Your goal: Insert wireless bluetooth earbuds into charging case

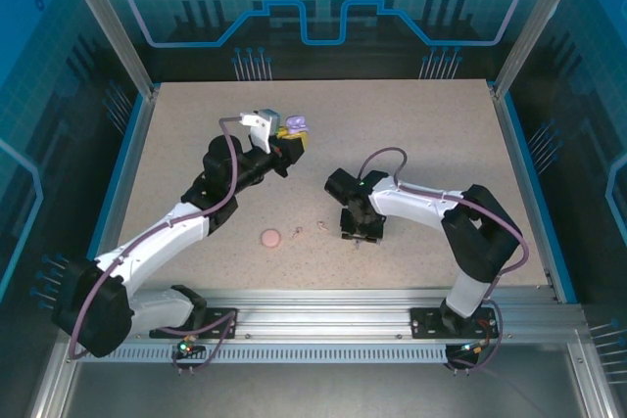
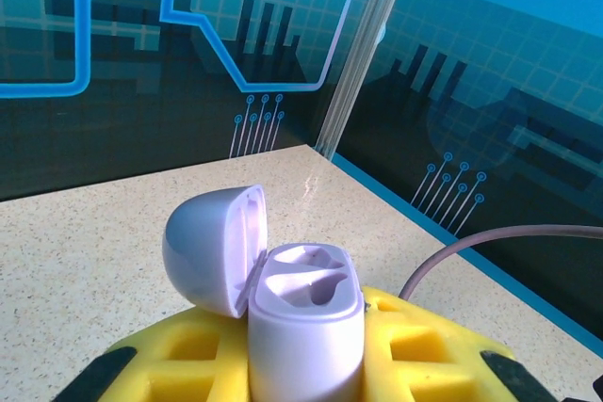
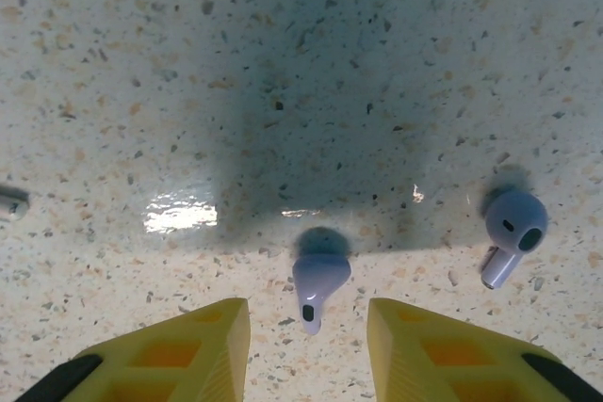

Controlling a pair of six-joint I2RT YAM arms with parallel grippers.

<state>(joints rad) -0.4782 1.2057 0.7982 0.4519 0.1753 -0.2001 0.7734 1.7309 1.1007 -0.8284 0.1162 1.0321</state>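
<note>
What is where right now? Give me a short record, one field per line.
left gripper: shut on lavender charging case, lid open, both wells empty
right gripper: open, jaws apart either side of one lavender earbud on the table, not touching it
second lavender earbud: lying on the table outside the jaws
pink case: closed, on the table

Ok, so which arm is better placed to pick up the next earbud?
Right. The right gripper hangs low over the table, its yellow fingers open either side of a lavender earbud. The left gripper is raised and shut on the open lavender case, so it is occupied.
</note>
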